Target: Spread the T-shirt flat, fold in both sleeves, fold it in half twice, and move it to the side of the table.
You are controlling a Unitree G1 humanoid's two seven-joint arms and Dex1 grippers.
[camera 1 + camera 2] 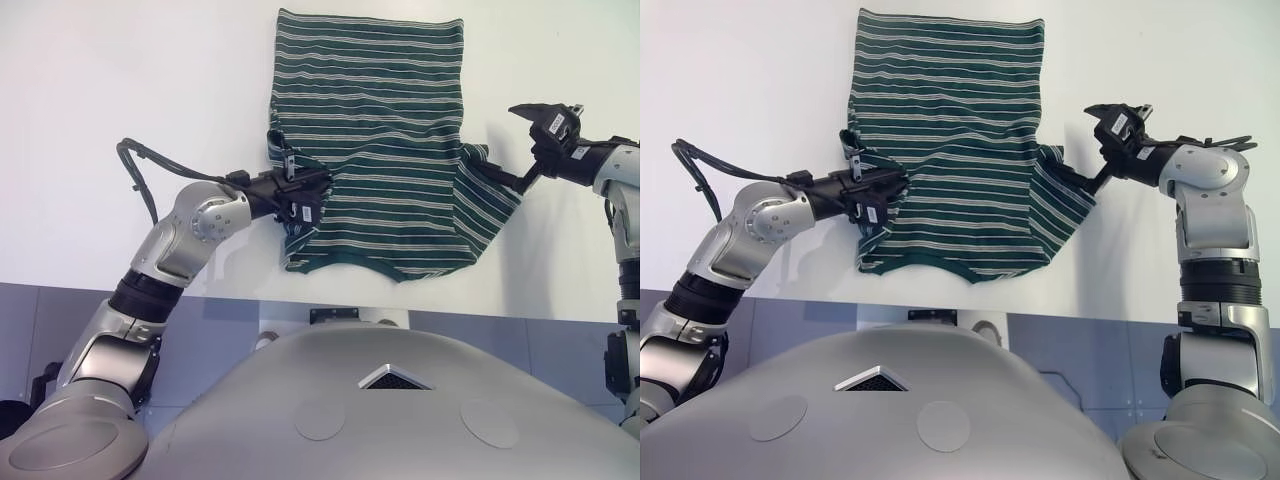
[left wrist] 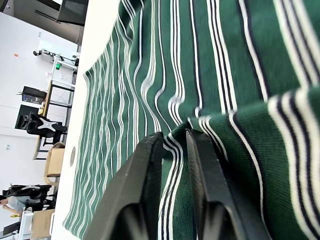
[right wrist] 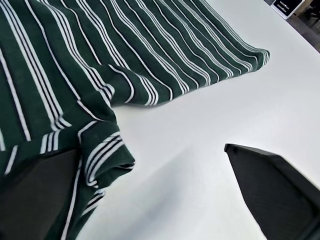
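Left eye view: sleeve-folding step on a white tabletop.

White, smooth table (image 1: pixel 100 100) carries the dark green cotton T-shirt with thin white stripes (image 1: pixel 380 130), lying mostly flat near the middle with its hem on the far side, soft and slightly rippled. Its right sleeve (image 1: pixel 490 195) fans outward, while the left sleeve (image 1: pixel 283 148) is bunched at the body's edge. The black left gripper (image 2: pixel 174 137) has its fingers clamped on a fold of that striped cloth. The black right gripper (image 1: pixel 502 143) has its fingers wide apart, one against the right sleeve's edge. Judging by this, both sleeves are being folded in; next, the right fingers likely need to close on the limp fabric and carry it inward.
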